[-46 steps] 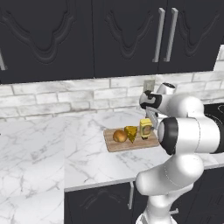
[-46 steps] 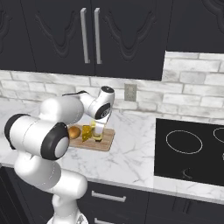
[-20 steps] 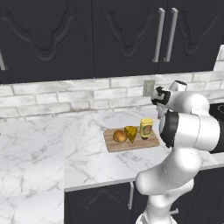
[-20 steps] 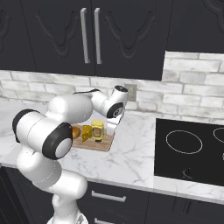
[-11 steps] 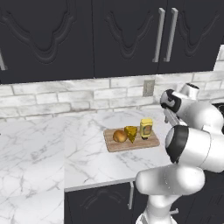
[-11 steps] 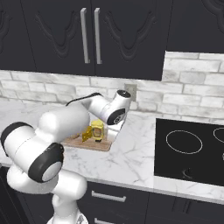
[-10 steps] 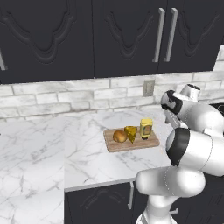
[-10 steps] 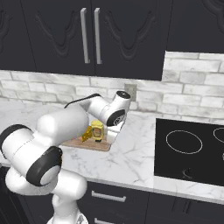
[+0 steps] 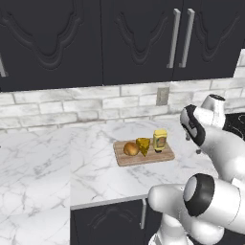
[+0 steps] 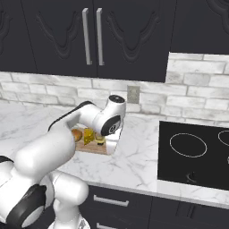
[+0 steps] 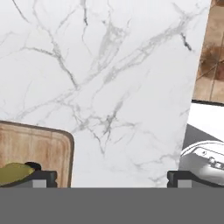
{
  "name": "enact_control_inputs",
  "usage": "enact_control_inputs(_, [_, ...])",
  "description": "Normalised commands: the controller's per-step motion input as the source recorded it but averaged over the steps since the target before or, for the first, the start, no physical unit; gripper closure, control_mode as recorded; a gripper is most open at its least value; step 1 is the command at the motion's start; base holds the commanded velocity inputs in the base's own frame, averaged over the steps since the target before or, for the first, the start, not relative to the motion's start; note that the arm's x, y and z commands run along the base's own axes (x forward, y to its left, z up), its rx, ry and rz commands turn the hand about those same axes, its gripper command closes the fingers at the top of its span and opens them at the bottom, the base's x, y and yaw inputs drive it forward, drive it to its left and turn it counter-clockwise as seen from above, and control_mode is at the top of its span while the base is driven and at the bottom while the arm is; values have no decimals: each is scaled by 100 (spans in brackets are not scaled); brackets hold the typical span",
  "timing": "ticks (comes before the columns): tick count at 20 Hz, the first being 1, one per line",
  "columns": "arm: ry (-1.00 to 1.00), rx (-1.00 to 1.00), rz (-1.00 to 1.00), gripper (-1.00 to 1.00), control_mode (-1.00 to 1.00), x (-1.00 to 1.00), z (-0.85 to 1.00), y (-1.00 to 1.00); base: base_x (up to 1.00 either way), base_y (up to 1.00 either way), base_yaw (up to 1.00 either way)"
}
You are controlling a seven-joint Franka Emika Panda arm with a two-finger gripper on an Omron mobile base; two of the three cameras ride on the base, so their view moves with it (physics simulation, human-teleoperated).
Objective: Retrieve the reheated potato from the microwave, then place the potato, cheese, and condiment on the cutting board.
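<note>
Potato [image 9: 130,148], cheese [image 9: 143,145] and condiment [image 9: 160,140] all sit on the board [image 9: 143,157], in a row on the marble counter [image 9: 91,162]. My gripper [image 11: 111,177] is released, jaws spread wide and holding nothing, over bare marble just beside the board's corner.

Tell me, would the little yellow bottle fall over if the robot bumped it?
Probably, yes. The condiment stands upright, taller than it is wide, so a sideways nudge could tip it. It sits near the edge of the cutting board, so it might tumble onto the counter. The cheese beside it might stop a fall that way.
</note>
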Motion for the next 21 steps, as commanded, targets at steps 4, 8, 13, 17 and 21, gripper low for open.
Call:
enact_control_inputs(4, [0, -18, 51, -100, -100, -60, 31, 1, 0, 0, 0])
enact_control_inputs(8, [0, -10, 56, -100, -100, -59, 33, 7, 0, 0, 0])
enact_control_inputs(13, [-1, -7, 61, -100, -100, -46, 33, 18, 0, 0, 0])
enact_control_inputs(17, [-3, -7, 44, -100, -100, -43, 37, 23, 0, 0, 0])
enact_control_inputs(21, [0, 0, 32, -100, -100, -38, 33, 29, 0, 0, 0])
